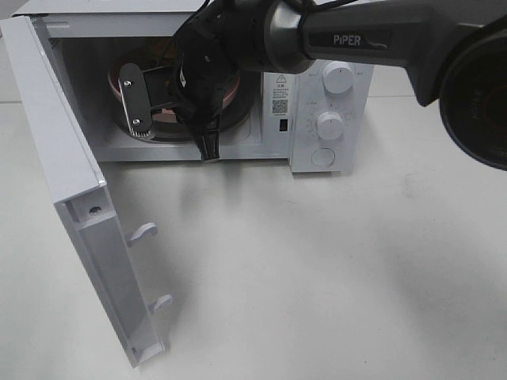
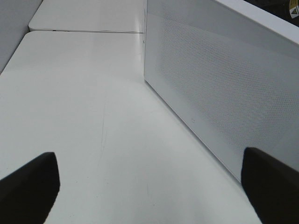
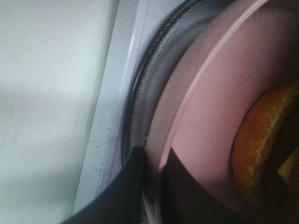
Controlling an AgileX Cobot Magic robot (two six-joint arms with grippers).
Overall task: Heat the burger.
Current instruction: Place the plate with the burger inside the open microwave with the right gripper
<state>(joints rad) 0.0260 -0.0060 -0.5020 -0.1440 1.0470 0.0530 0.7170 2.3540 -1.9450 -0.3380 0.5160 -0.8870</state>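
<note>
The right gripper (image 3: 154, 156) is clenched on the rim of the pink plate (image 3: 201, 107) inside the microwave (image 1: 341, 150); the burger (image 3: 261, 149) sits on it just past the fingers (image 3: 121, 186), toward the plate's middle. The left gripper (image 2: 149, 186) hangs released outside the door (image 1: 71, 182), probably the nearer one for closing it

The microwave (image 1: 333, 158) is white, door (image 2: 219, 93) dotted, plate (image 3: 205, 116) pink, burger (image 3: 259, 140) golden-orange.

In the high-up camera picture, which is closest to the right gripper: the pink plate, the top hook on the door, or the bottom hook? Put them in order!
1. The pink plate, inside the microwave; the right gripper pinches its rim.
2. The top hook, on the open door, out in front.
3. The bottom hook, farther along the same door.
</note>
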